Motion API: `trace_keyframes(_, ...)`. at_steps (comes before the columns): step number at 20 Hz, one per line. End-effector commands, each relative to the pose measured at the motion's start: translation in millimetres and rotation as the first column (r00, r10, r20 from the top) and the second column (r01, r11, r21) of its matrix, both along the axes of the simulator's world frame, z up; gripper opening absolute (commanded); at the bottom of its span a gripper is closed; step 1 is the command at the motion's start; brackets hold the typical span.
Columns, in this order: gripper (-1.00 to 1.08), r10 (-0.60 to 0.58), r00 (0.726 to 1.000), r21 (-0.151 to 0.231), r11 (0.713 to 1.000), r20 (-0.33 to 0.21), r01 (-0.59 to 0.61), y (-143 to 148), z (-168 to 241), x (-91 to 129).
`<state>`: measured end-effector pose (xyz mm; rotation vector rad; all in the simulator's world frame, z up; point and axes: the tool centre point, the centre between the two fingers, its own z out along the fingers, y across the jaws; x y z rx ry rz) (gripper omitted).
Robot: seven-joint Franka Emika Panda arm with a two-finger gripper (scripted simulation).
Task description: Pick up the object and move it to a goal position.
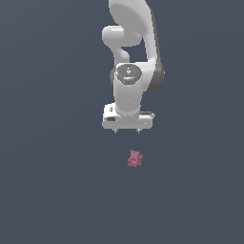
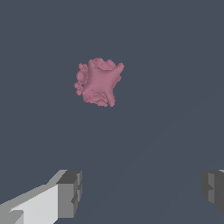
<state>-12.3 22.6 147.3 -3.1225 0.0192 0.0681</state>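
The object is a small dusky-pink, lumpy thing lying on the dark grey floor, below the white arm in the exterior view. My gripper hangs above it, apart from it, slightly toward the exterior view's left of it. In the wrist view the object lies ahead of the two grey fingertips, which stand wide apart with nothing between them. The gripper is open.
Only the flat dark grey surface surrounds the object. The white arm rises toward the top of the exterior view.
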Motion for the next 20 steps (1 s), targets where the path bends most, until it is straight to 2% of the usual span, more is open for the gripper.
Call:
trace_keyframes(1,1.00,0.000,1.000,0.000,1.000,0.000,0.000,0,0,0)
trace_keyframes(4,1.00,0.012,1.000,0.002,1.000,0.004,-0.012,6,1,1)
trace_keyframes(10,1.00,0.070,0.997,0.014,0.997,0.021,-0.070,37,6,7)
trace_keyframes(20,1.00,0.039,0.999,0.012,0.999,0.022,-0.039,37,1,15)
